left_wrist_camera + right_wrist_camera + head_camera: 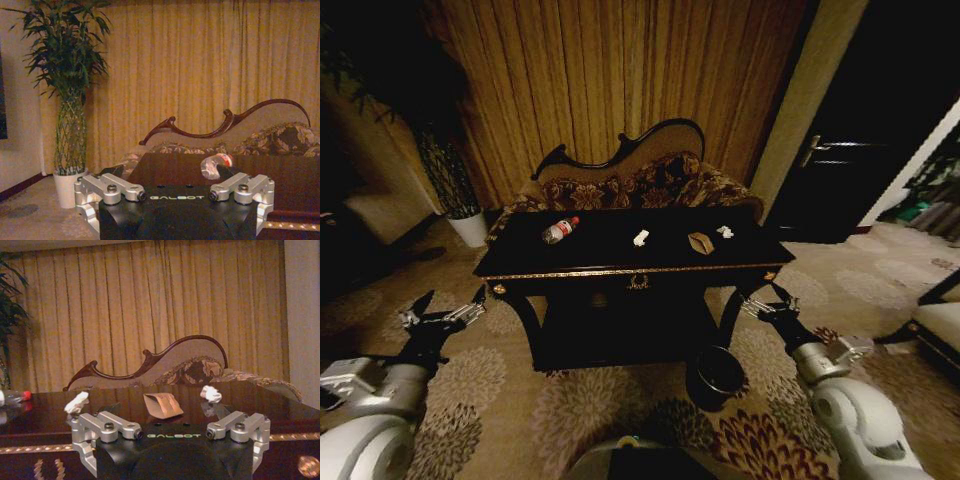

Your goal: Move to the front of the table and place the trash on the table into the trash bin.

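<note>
The black table (530,262) with gold trim stands straight ahead. On its top lie a clear bottle (561,230) with a red label, a white scrap (641,238), a tan wrapper (701,242) and a second white scrap (725,232). The dark round trash bin (716,376) stands on the carpet by the table's right front leg. My left gripper (452,298) hangs open, short of the table's left front corner. My right gripper (760,293) is open by the right front corner, above the bin. The right wrist view shows the wrapper (162,405) and both scraps (77,402) (211,394) just beyond the open fingers (107,426).
A floral sofa (650,180) with a curved dark frame stands behind the table, before tan curtains. A tall plant in a white pot (470,228) is at the back left. A dark door (860,150) is at the right. Patterned carpet lies around the table.
</note>
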